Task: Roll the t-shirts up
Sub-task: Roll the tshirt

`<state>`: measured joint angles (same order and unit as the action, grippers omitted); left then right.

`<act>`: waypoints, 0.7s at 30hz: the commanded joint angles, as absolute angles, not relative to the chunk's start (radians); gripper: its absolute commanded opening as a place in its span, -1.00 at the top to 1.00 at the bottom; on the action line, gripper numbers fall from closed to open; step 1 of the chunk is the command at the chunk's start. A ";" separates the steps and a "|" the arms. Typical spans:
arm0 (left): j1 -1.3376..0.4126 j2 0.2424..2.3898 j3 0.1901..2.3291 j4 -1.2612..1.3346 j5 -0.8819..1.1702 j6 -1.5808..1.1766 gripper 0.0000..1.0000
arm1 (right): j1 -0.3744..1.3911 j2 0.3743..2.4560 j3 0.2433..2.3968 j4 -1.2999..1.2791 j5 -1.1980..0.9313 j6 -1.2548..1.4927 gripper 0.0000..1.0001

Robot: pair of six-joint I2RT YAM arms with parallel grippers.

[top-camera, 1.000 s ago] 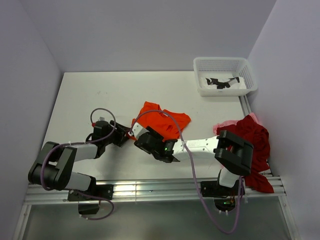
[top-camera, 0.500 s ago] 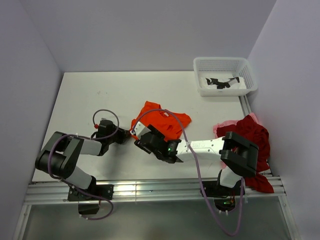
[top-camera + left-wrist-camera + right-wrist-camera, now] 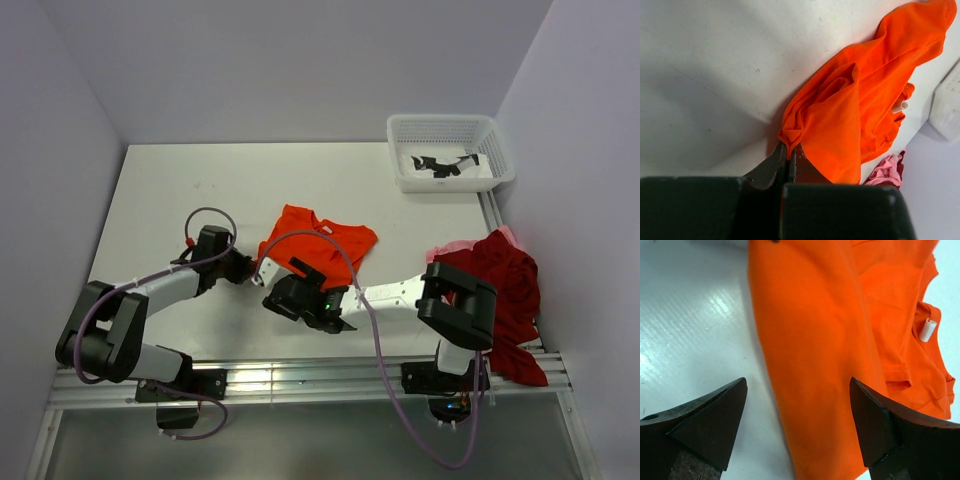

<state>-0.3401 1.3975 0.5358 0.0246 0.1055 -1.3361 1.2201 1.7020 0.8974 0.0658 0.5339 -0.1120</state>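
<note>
The bright orange t-shirt point(image 3: 322, 240) lies crumpled on the middle of the white table point(image 3: 200, 190). My left gripper point(image 3: 250, 273) is at the shirt's near-left corner, shut on a small fold of orange fabric point(image 3: 791, 137). My right gripper point(image 3: 278, 284) hovers just beside it with its jaws wide open. They straddle a smooth band of the orange t-shirt point(image 3: 810, 340), and nothing is held between them. The dark red t-shirt point(image 3: 505, 285) is heaped at the table's right edge, with the pale pink t-shirt point(image 3: 450, 250) peeking out from under it.
A white lattice basket point(image 3: 440, 122) stands at the far right corner with black and white items inside. Walls close in the table on the left, back and right. A small white tag point(image 3: 927, 330) shows at the orange shirt's collar.
My left gripper has shut on the orange shirt's corner. My right gripper has opened wider and shifted slightly toward the near edge. The shirt's near-left part has been drawn out a little.
</note>
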 commanded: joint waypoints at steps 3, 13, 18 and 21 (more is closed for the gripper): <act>-0.342 1.391 0.609 -0.086 0.138 -1.282 0.99 | 1.258 1.730 0.908 0.184 0.577 -0.179 -0.82; -0.334 1.397 0.704 -0.195 0.183 -1.230 0.99 | 1.262 1.830 0.930 0.215 0.681 -0.241 -0.82; -0.319 1.382 0.716 -0.225 0.195 -1.210 0.99 | 1.259 1.881 0.943 0.222 0.722 -0.255 -0.75; -0.305 1.373 0.718 -0.233 0.204 -1.200 0.99 | 1.249 1.907 0.960 0.206 0.732 -0.252 -0.73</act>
